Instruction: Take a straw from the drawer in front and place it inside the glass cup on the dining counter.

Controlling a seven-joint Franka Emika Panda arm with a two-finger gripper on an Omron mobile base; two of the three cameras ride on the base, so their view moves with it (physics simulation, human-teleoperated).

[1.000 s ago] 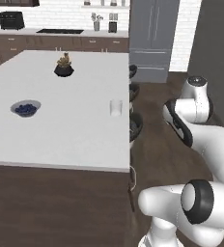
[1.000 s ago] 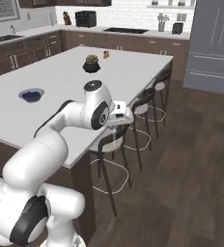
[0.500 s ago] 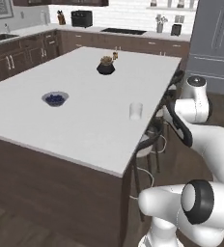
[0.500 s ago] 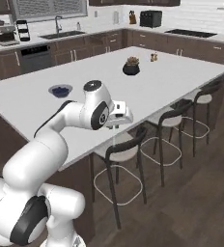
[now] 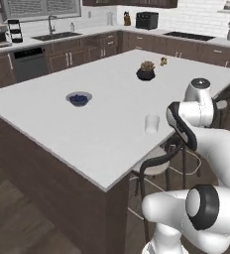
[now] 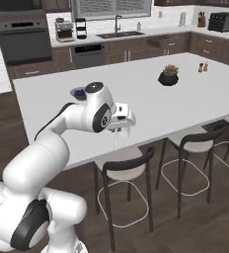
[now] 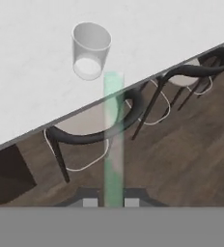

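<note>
My gripper (image 7: 111, 202) is shut on the straw (image 7: 113, 140), a pale green translucent rod that runs up from between the finger tips. In the hand view its far end lies just below the glass cup (image 7: 90, 50). This clear tumbler stands upright near the edge of the white dining counter (image 7: 32, 87). In the right base view the gripper (image 6: 119, 132) hangs at the counter's near edge with the straw (image 6: 118, 142) pointing down. The left base view shows the glass cup (image 5: 151, 123) close beside the arm. The back counter's drawers are in view.
A grey bowl of blue berries (image 5: 79, 99) and a dark potted plant (image 5: 145, 72) stand further in on the counter. Dark bar stools (image 6: 126, 170) line the counter's side below the gripper. Two small shakers (image 6: 202, 66) sit at the far end.
The base has driven and turned, so both base views have swung round the counter, whose corner is now closer. The gripper stays shut on the straw beside the cup.
</note>
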